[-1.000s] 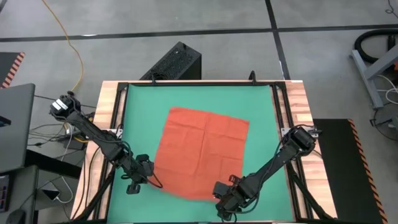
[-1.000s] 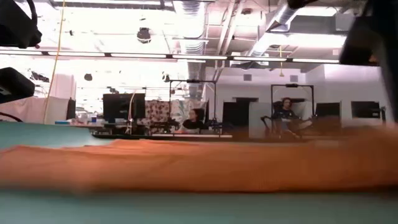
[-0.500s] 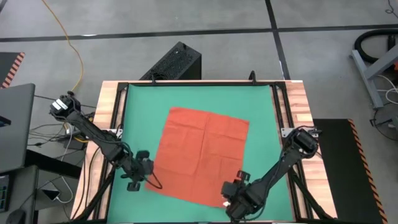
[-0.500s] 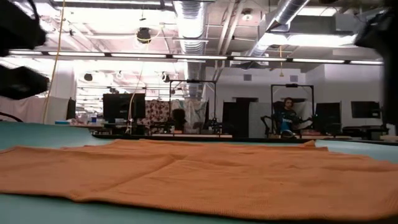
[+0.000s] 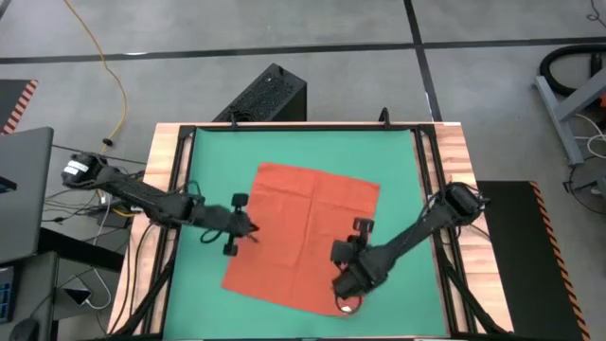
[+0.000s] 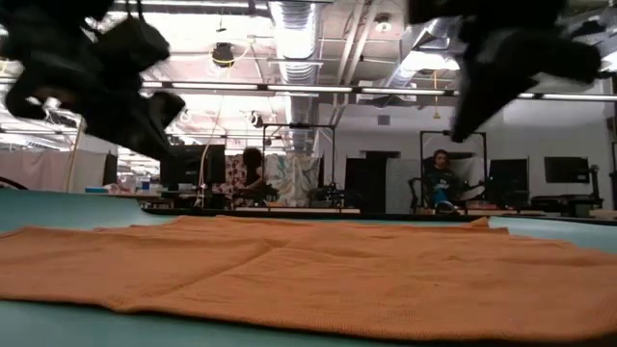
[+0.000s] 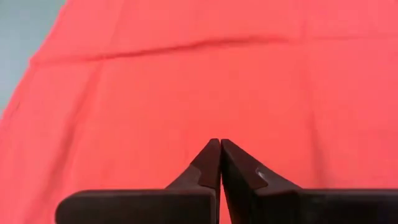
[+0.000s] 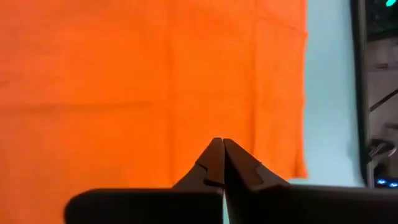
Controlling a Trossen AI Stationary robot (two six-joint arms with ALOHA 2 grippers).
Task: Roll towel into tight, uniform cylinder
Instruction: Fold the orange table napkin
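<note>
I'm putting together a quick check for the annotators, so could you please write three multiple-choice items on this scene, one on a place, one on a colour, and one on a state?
1. Where does the towel lie?
A. On the green mat
B. On the floor
C. Draped over an arm

2. What colour is the towel?
A. Blue
B. Orange-red
C. White

3. How does the towel lie?
A. Rolled into a cylinder
B. Bunched in a heap
C. Spread flat, unrolled

Answers:
1 A: the high view shows green mat on every side of the towel.
2 B: every view shows it orange-red.
3 C: the low view shows it flat; the left gripper and right gripper, both shut, are above it.
</note>
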